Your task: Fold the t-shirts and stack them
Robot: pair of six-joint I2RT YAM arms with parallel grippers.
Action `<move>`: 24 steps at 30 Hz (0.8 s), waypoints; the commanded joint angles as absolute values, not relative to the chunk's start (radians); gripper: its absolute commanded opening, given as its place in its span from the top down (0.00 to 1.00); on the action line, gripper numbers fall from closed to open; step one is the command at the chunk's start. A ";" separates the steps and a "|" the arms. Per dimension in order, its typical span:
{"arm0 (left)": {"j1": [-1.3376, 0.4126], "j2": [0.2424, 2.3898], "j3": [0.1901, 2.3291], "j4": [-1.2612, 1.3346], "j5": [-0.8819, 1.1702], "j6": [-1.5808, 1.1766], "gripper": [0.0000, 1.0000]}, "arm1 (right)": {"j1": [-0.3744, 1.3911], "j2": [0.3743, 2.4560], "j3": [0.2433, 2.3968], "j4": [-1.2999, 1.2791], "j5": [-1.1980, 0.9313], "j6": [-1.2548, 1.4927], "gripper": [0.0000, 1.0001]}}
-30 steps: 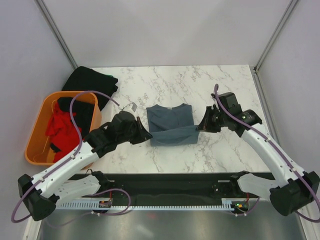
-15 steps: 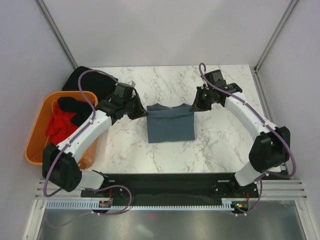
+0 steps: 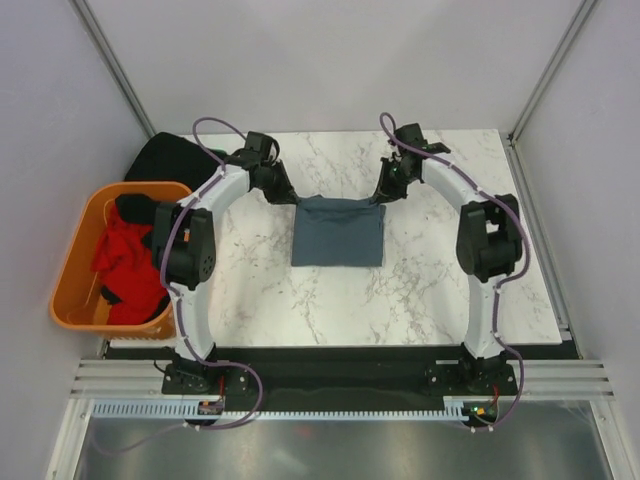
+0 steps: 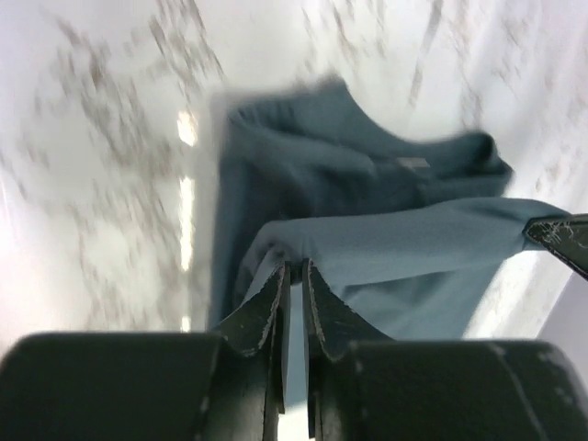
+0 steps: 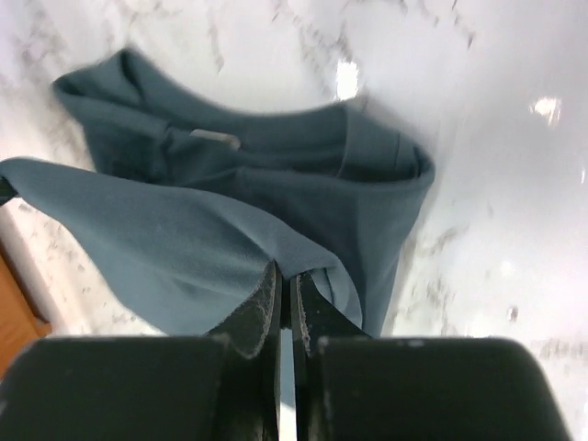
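Note:
A slate blue-grey t-shirt [image 3: 337, 235] lies folded in the middle of the marble table [image 3: 440, 280]. Both arms reach out over the table to its far edge. My left gripper [image 3: 293, 197] is shut on the top layer's far left corner. My right gripper [image 3: 381, 197] is shut on the far right corner. In the left wrist view the left gripper [image 4: 294, 266] pinches a fold of the shirt [image 4: 395, 248], whose upper layer hangs above the collar part. In the right wrist view the right gripper [image 5: 287, 276] pinches the same layer of the shirt [image 5: 184, 239].
An orange basket [image 3: 75, 262] stands at the table's left edge with a red shirt [image 3: 125, 262] and black cloth [image 3: 140, 212] inside. A black shirt [image 3: 180, 160] lies at the far left corner. Grey walls close in the table's back and sides.
Both grippers have carried the shirt's near edge away from the bases to its far edge, folding it in half. Both arms now stretch far forward.

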State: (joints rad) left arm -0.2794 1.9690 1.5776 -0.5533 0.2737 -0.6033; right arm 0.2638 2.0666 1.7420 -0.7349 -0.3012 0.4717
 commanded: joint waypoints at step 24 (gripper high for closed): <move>-0.255 1.461 1.421 -0.690 0.269 -0.491 0.15 | 0.420 1.690 1.220 -0.387 -0.346 0.597 0.11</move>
State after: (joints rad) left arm -0.2600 1.6096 1.5276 -0.6731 0.3382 -0.5488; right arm 0.4431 1.6676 1.3437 -0.5194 -0.2687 0.5476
